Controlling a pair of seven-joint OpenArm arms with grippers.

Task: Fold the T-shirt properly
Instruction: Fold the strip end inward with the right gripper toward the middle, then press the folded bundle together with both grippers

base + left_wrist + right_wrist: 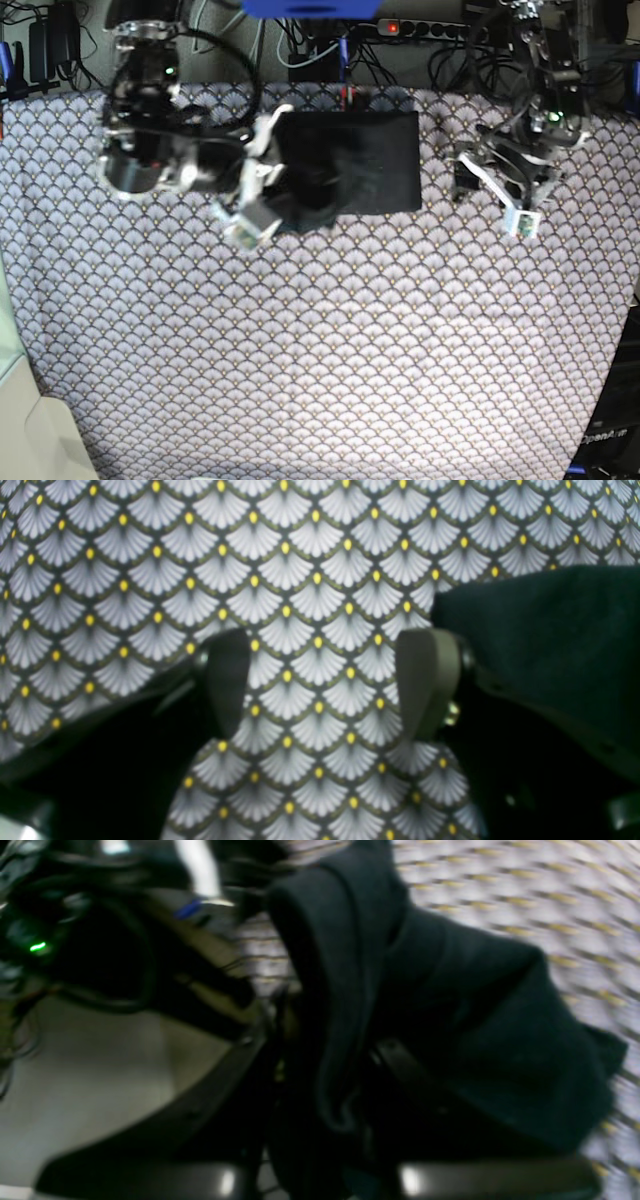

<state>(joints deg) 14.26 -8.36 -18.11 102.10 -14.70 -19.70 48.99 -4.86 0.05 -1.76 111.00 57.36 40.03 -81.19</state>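
Lying near the far edge of the worktop (pixel 320 340), the T-shirt (pixel 360 160) is already a small dark block, longer from side to side than from front to back.

The right arm's fingers (pixel 320 1080) are right at the T-shirt's one end, with cloth bunched and draped over them. They look clamped on a thick fold of it, though that view is blurry. The left arm's fingers (pixel 322 685) are spread apart and hold nothing. They hover just past the T-shirt's other end, not touching it.

So the right arm is the nearer one. Any next fold, I think, would carry its end across toward the end by the left arm.

The base view shows the whole block and both arms, but not how the fingers grip. The right wrist view shows the bunched cloth up close. The left wrist view shows the open gap over bare patterned cloth, with the T-shirt's dark edge off to one side.
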